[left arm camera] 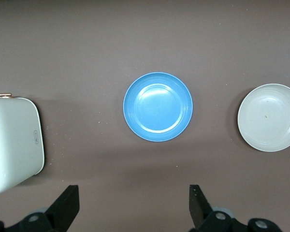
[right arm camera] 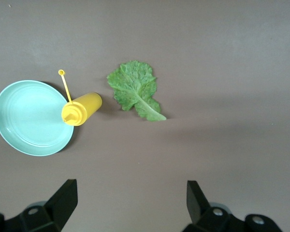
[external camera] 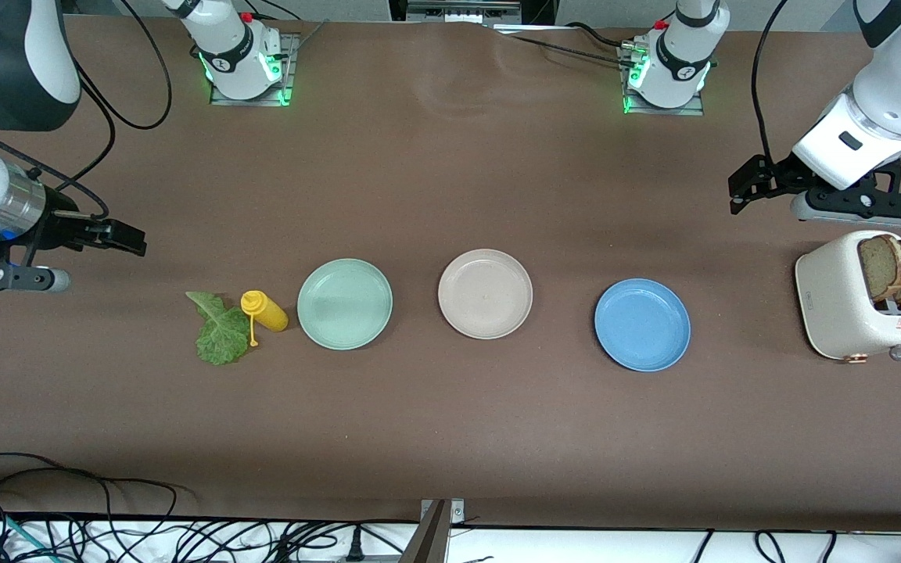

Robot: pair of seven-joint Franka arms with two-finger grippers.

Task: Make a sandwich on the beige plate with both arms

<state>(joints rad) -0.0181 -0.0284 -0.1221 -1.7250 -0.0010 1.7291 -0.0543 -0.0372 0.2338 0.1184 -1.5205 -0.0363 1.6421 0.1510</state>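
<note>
You are looking at the left gripper hanging open above the toaster holding two bread slices, right gripper waiting open near the lettuce, beige plate sitting bare between them.

You've got a matt brown table, smooth, with faint creases near the bases. Beige plate, mint-green plate and blue plate all look like matt plastic with a slight sheen. Yellow squeeze bottle is smooth plastic. Lettuce leaf is ruffled and veined. Toaster has a smooth cream satin shell; the bread slices look rough and porous. Arm shells are glossy white; black fingers are matt.
</note>
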